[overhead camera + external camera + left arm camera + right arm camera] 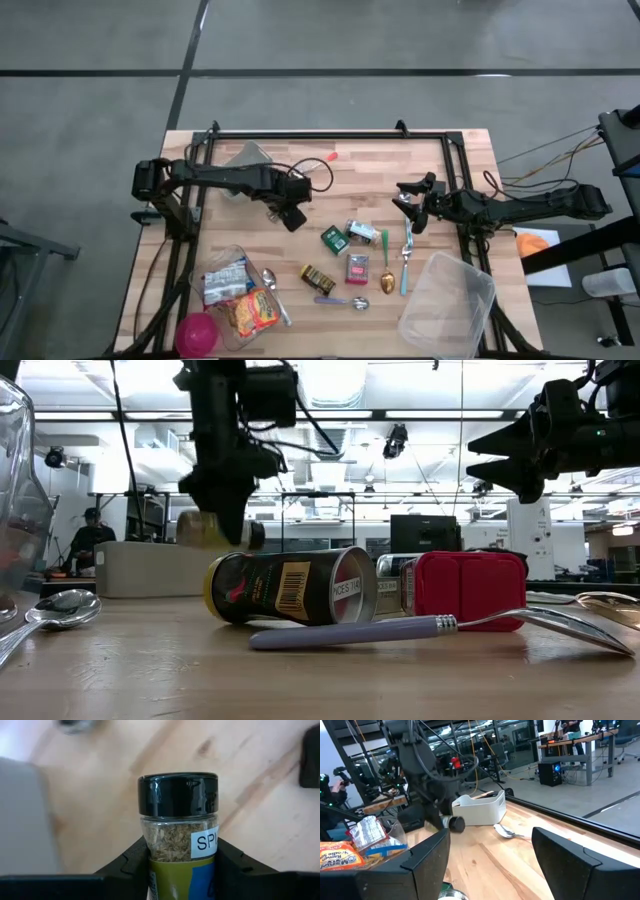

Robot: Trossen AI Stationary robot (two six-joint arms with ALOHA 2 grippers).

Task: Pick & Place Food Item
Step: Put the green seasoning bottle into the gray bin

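A: Nearest the low camera, a purple-handled spoon point(440, 626) lies across the desk point(300, 680). Behind it are a dark can point(290, 588) on its side and a red packet point(465, 590). A clear container point(20, 510) is cut off at the frame's edge, beside a second spoon point(60, 608).

B: And the task's thing?

A: A spice jar point(178, 820), black-capped with dried herbs inside, is clamped between the fingers of the left hand point(290, 213), above the desk. Its label is cut off, showing only "SPI". From the low camera the jar point(215, 530) is blurred and mostly hidden behind the arm.

B: The other arm?

A: The right hand point(412, 210) waits on the desk's right side, fingers spread apart, gripping nothing.

B: Counts, from overhead?

A: Four spoons in all: one purple-handled, one gold-bowled point(387, 280), one red-handled point(405, 262), one beside the left bin point(272, 290). Two clear bins: one at left point(225, 262) holding snack packets point(252, 312), one at right point(450, 305). One pink bowl point(198, 332) is cut by the bottom edge. One green box point(334, 239), one small tin point(363, 232), partly hard to make out.

B: Farther back?

A: A white bin point(245, 158) sits at the far edge, half hidden under the left arm. Beyond the desk, a person point(88, 540) is seated in the lab, too small for detail.
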